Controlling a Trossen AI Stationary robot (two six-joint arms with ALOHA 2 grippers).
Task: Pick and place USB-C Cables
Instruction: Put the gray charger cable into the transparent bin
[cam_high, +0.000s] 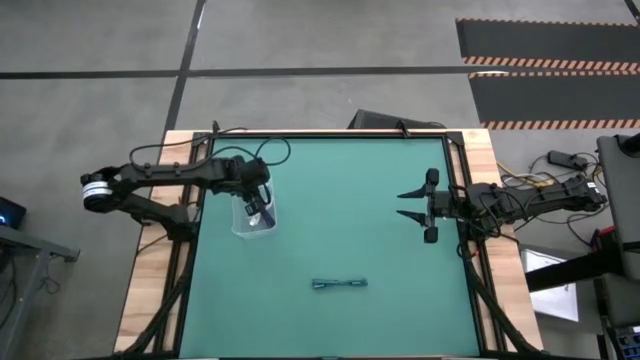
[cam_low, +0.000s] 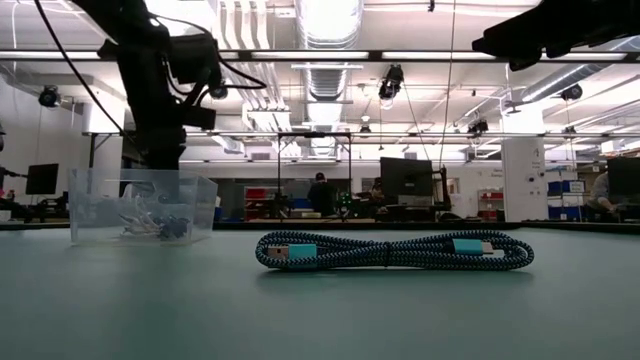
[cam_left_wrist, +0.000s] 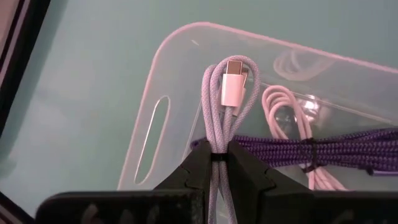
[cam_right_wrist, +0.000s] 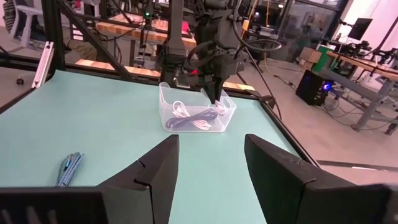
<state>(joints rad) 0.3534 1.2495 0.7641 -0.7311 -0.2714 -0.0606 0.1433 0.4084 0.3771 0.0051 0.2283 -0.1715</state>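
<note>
My left gripper (cam_high: 258, 210) points down into a clear plastic bin (cam_high: 240, 228) at the table's left and is shut on a pale braided USB-C cable bundle (cam_left_wrist: 227, 93). Inside the bin (cam_left_wrist: 155, 112) a dark purple braided cable (cam_left_wrist: 348, 149) and a white coiled cable (cam_left_wrist: 283, 106) lie on the floor. A black and teal cable bundle (cam_high: 339, 284) lies flat on the mat near the table's near edge; it also shows in the low view (cam_low: 390, 250). My right gripper (cam_high: 408, 205) hovers open at the table's right, apart from everything. My left gripper pinches the pale cable bundle between its two fingers, across the folded strands at a dark tie band (cam_left_wrist: 217, 157). The fingers come from above, pointing down into the bin. The looped end with the white connector (cam_left_wrist: 234, 87) sticks out beyond the fingertips, over the bin floor.
The bin (cam_right_wrist: 196, 115) stands on the green mat (cam_high: 340, 180), which has bare room in its middle and far part. Black frame rails run along the table's left and right sides. Beyond the table the room shows desks, monitors and a person far off.
</note>
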